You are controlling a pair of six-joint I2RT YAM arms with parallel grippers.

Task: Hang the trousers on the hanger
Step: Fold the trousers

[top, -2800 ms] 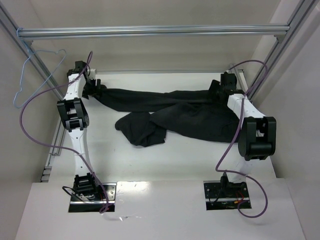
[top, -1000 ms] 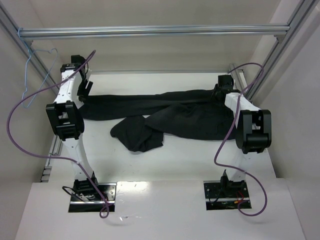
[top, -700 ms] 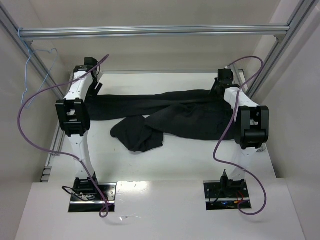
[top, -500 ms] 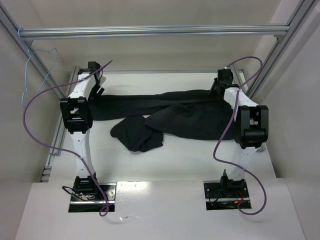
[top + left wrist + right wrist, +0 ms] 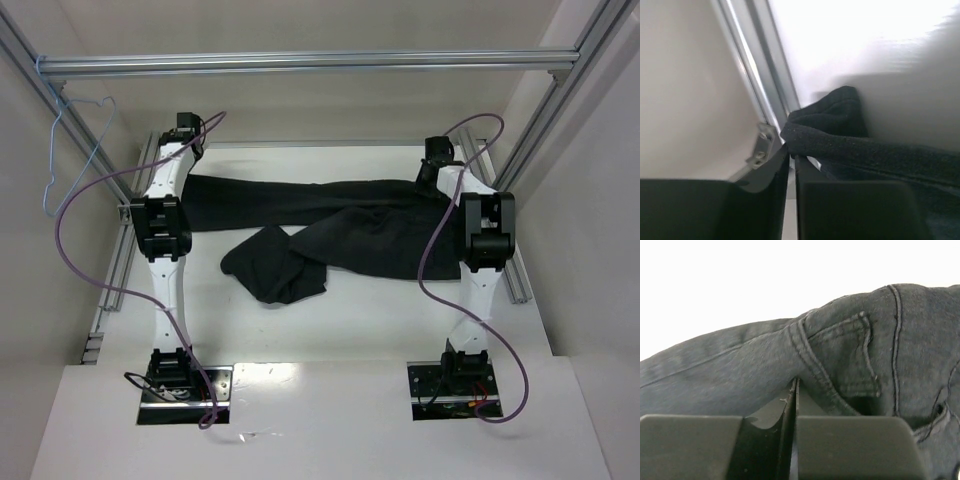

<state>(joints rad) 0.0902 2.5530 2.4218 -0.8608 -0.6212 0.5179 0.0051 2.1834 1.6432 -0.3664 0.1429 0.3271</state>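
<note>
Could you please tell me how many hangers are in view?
1: the hanger hangs on the frame at the far-left corner, apart from the trousers; none seems hidden.

No legible text, label, brand, number or sign in any of the three views. The trousers show seam stitching only. Small marks on the right base plate, near edge of the counter, are too small to read.

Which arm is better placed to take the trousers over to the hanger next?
Left. The left arm stands beside the hanger, its jaws shut on the leg end of the trousers. The right arm grips the pocket end on the far side.
</note>
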